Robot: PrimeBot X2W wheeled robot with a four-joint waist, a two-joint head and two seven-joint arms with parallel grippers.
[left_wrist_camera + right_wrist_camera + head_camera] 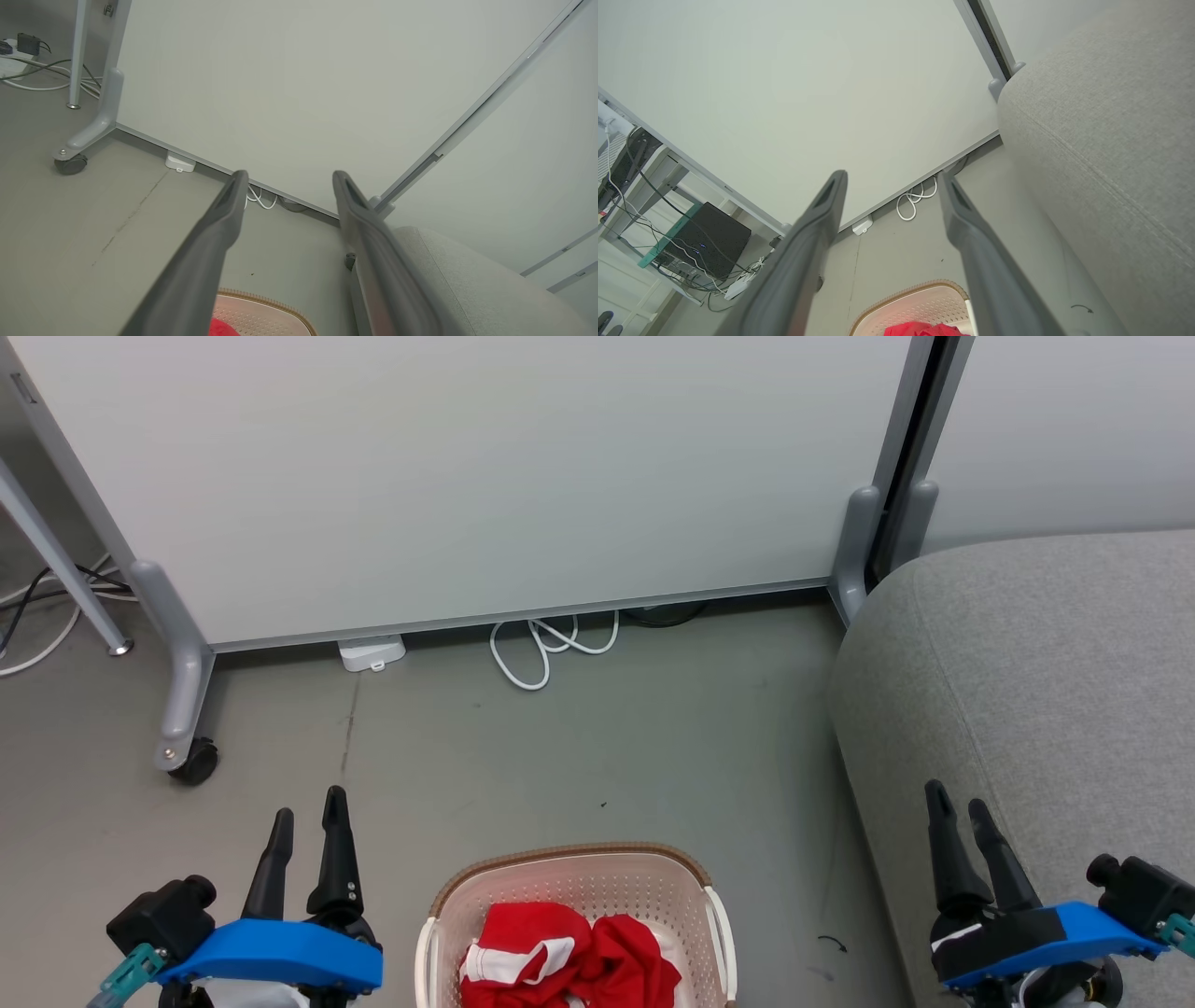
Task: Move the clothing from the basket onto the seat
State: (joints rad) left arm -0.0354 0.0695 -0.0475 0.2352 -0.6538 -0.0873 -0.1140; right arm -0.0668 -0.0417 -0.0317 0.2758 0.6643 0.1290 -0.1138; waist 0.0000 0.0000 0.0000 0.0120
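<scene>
Left pincer (308, 803), right pincer (954, 795) both apart, empty; clothing (597, 957) in basket (569, 848) between them.

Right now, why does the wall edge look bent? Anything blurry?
Left wrist view: the wide lens bends the panel's frame, and the left end effector's fingers look soft. Right wrist view: right end effector's fingers soft too. Head view: even light, basket and clothes sharp.

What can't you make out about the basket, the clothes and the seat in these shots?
Head view: bottom edge cuts off the basket and clothing; garment count unclear.
Left wrist view: the left gripper and the bottom edge hide most of the basket.
Right wrist view: seat runs past the right edge; its extent is unknown.
</scene>
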